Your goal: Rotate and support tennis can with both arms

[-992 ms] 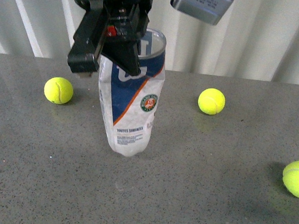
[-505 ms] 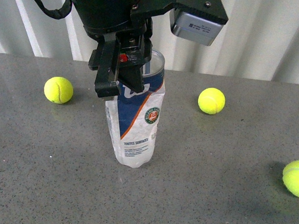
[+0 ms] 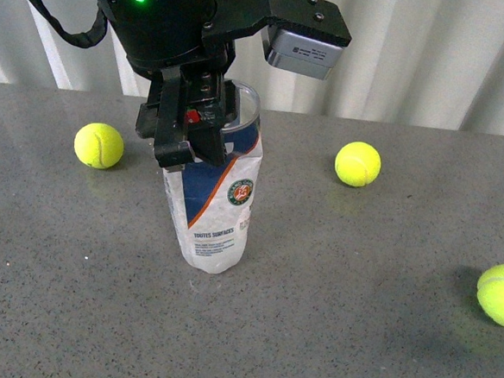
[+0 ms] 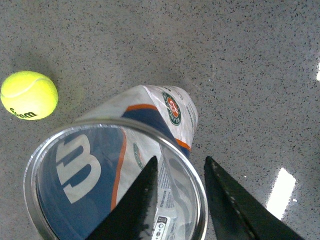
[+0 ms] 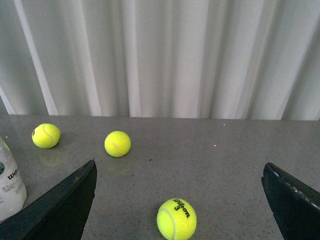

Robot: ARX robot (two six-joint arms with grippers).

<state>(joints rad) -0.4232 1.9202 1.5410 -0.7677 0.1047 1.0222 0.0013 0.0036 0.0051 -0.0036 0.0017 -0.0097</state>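
**Left arm holds the can by its rim; right arm yet to help**

Here the can (image 3: pixel 212 199) stands almost upright on the table (image 3: pixel 354 335), centre-left of the front view, open mouth up. The left gripper (image 3: pixel 193 146) pinches the rim, one finger inside and one outside. The right gripper (image 5: pixel 180 200) is spread wide, holding nothing, well apart from the can. Next, I judge, the right arm must come across to brace the crinkled wall without tipping it.

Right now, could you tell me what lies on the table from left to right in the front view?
Left tennis ball → tennis can, held at its rim by the left gripper → middle tennis ball → right tennis ball.
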